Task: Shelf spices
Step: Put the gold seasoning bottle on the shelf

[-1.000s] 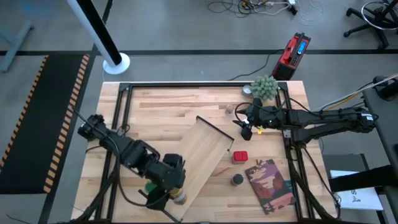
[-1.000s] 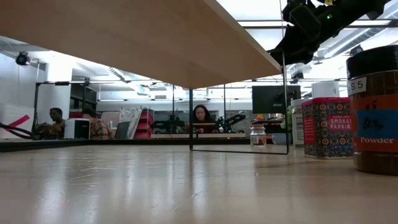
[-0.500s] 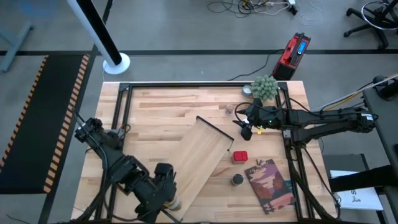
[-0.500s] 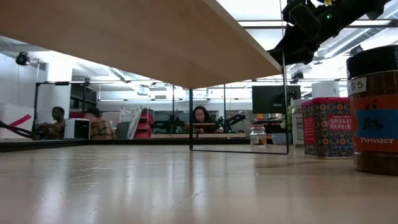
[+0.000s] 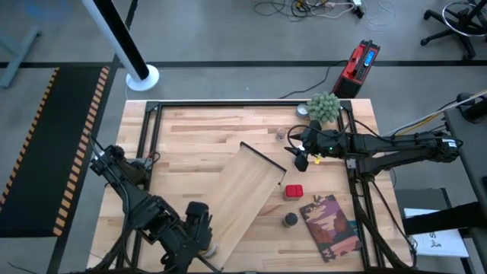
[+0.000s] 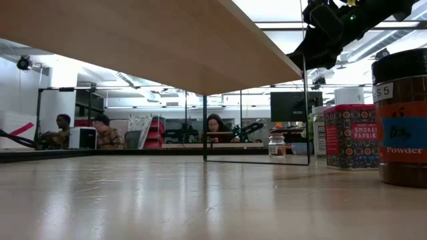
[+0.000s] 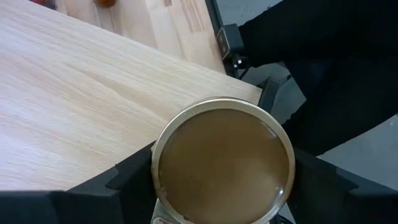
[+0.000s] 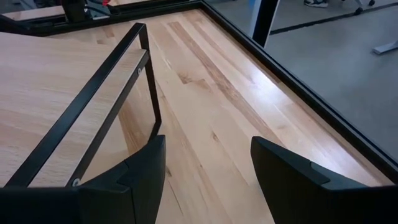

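Shelf (image 5: 242, 194) lies diagonally on the surface. Left claw (image 7: 221, 180) grips tan-topped jar (image 7: 222, 163), upright; right claw (image 8: 208, 163) stands parted, empty.

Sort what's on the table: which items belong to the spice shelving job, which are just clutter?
Job:
- shelf
- tan-lidded jar, clamped in left gripper at the shelf's near end
- red paprika tin
- black-lidded jar
- small clear jar
- right gripper, open, empty, at the shelf's far rail

Clutter:
- potted plant
- book
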{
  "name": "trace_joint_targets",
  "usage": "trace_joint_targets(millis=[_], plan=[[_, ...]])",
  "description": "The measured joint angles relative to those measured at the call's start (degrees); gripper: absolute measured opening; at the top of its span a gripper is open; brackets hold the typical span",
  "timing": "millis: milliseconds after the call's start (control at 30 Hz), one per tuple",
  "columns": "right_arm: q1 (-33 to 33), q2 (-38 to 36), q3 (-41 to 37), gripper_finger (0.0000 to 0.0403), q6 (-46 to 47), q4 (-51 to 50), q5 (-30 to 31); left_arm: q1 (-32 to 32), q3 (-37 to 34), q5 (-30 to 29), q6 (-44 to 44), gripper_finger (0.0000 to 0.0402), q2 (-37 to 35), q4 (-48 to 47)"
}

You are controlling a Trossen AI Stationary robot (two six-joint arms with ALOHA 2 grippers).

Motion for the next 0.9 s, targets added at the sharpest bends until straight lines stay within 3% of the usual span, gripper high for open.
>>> trace_joint_targets(millis=[900], plan=[[-0.02, 0.00, 0.00, 0.0213, -0.20, -0.10, 0.02, 0.04, 2.60, 0.76, 2.90, 0.0275, 3.43, -4.90]])
